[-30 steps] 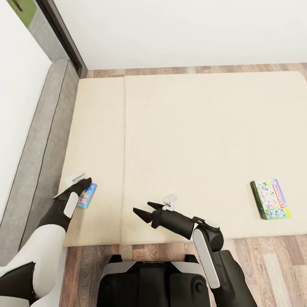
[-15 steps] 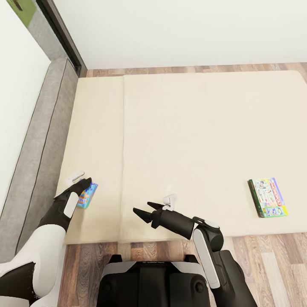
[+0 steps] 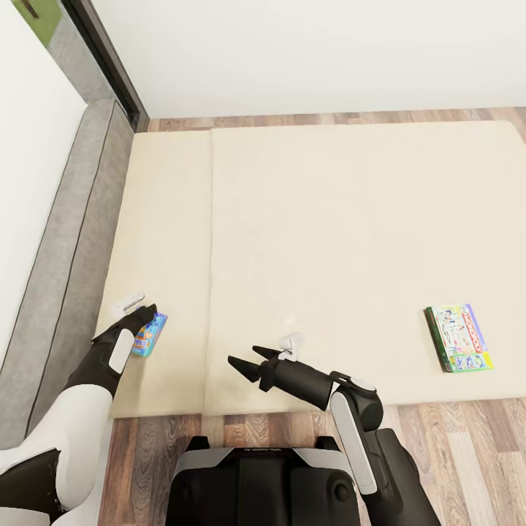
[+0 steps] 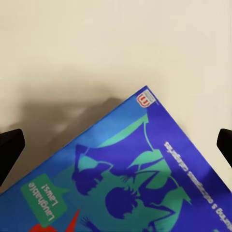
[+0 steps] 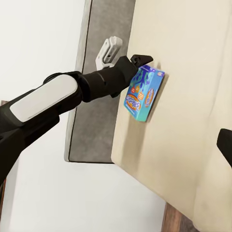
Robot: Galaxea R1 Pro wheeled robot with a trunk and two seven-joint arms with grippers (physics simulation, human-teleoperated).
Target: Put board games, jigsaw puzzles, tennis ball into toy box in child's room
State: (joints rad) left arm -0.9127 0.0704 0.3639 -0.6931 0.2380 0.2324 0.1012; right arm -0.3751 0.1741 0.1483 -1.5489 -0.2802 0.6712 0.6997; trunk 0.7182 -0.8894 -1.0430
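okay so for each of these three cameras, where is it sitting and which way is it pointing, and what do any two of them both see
Head view: from the robot's head, looking down over the bed; both arms show, with the left gripper over the blue board game, the right gripper open, and the Monopoly box apart at the right.
Left wrist view: on the left arm, looking straight down at the blue board game; dark fingertips at both edges.
Right wrist view: on the right arm, facing across the bed at the left gripper.
Shared: all three see the blue board game.
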